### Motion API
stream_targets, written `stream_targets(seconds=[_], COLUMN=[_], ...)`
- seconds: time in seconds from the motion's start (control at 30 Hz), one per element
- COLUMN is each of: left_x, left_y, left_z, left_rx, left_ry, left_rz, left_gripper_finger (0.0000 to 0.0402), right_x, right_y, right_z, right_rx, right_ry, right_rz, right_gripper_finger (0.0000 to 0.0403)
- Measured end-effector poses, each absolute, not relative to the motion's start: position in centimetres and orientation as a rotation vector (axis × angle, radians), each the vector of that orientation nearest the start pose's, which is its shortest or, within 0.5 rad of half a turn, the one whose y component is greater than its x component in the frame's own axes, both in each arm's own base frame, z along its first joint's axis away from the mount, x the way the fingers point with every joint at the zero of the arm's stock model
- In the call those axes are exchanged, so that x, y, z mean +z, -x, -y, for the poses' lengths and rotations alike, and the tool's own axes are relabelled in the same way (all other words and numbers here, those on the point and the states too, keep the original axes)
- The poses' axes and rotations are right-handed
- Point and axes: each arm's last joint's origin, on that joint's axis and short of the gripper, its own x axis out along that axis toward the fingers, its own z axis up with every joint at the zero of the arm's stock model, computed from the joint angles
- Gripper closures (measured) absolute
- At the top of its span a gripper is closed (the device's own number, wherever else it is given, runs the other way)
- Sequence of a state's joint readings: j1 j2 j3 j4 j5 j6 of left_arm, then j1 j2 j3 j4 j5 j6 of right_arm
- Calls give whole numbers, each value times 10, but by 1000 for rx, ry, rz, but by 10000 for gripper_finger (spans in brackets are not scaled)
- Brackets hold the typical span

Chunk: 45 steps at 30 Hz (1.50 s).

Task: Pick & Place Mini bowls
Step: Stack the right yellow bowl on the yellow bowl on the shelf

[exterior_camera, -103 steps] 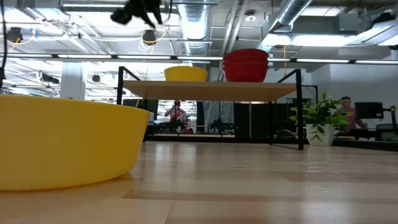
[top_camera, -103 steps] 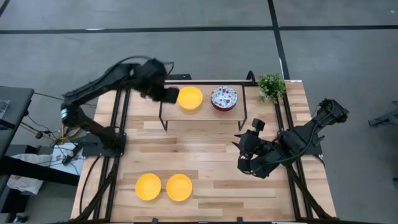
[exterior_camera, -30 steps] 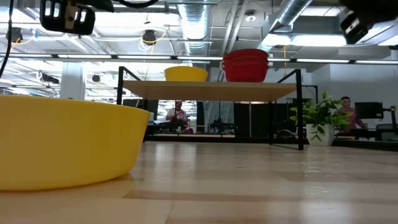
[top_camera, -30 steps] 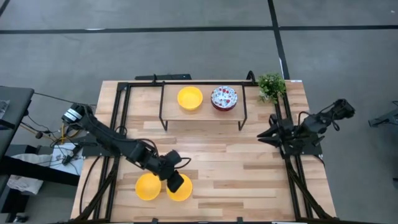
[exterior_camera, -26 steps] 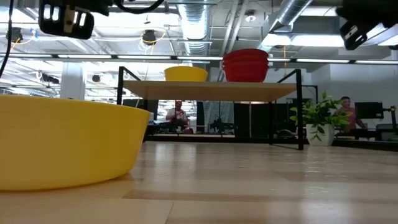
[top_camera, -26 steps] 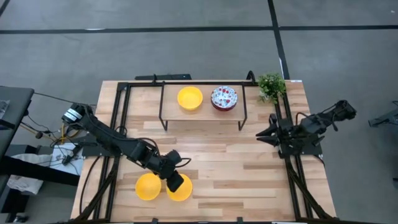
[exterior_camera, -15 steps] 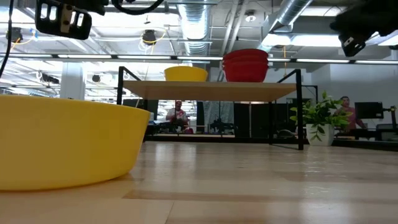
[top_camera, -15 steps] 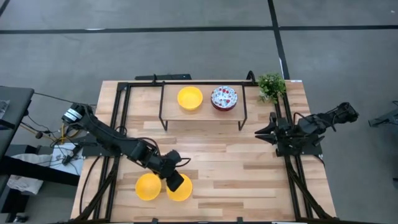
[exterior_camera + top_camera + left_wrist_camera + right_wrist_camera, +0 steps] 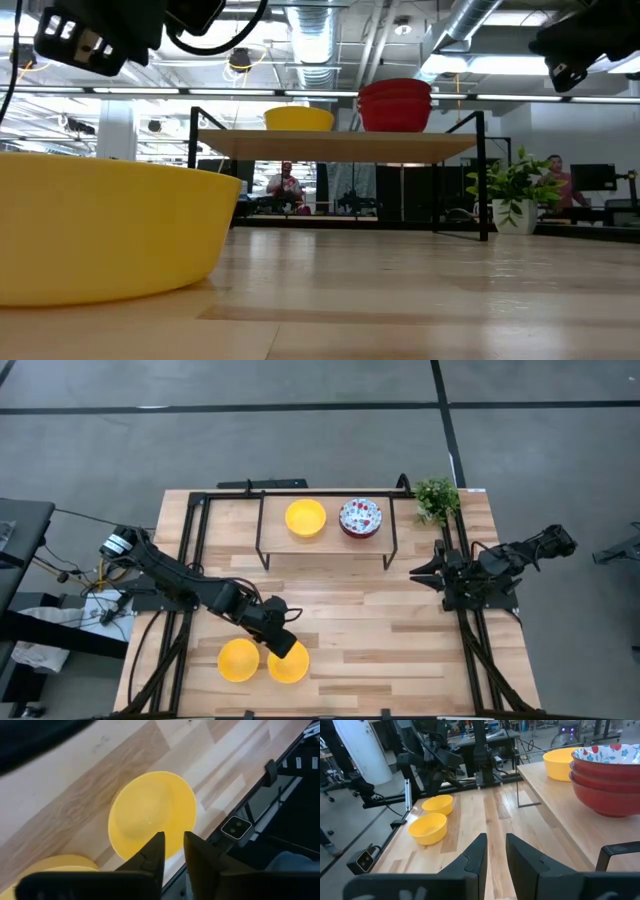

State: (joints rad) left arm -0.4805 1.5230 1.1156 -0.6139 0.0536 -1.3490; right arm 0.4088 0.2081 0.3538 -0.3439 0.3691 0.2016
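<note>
Two yellow mini bowls stand on their bases near the table's front edge, the left one and the right one. A third yellow bowl and a stack of floral bowls, red outside, stand on the shelf at the back. My left gripper hovers over the right front bowl's far rim. Its fingers are shut and empty, and the bowl shows just beyond them. My right gripper waits shut at the table's right side.
A small green plant stands at the back right corner. Black frame rails run along the table's left and right sides. Bare wood lies between the shelf and the front bowls. People sit in the room behind the table.
My left gripper has moved from near the shelf's yellow bowl to over the right front yellow bowl, sinking and tipping. My right arm has drawn back slightly along the table's right side. No bowl has moved.
</note>
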Motion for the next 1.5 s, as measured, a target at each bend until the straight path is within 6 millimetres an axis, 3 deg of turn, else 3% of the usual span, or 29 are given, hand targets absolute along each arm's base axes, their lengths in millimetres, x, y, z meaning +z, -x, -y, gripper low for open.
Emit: stream_targets(seconds=[0.3, 0.43, 0.53, 1.2, 1.5], left_x=[241, 221, 207, 172, 168], left_y=[-273, -274, -275, -287, -288], left_z=[142, 144, 144, 144, 144], left_rx=[296, 332, 344, 409, 419], left_ry=[951, 929, 940, 875, 869], left_rz=[-1104, -1172, -1257, -1341, -1350], left_gripper_finger=[237, 215, 213, 221, 236], right_x=[234, 234, 234, 235, 235], right_y=[-85, -85, -85, -85, -85], right_z=[-26, -26, -26, -26, -26], right_rx=[23, 23, 23, 23, 25], right_ry=[-126, -126, -126, -128, -130], right_rz=[-186, -186, -186, -184, -179], right_gripper_finger=[342, 342, 342, 342, 342])
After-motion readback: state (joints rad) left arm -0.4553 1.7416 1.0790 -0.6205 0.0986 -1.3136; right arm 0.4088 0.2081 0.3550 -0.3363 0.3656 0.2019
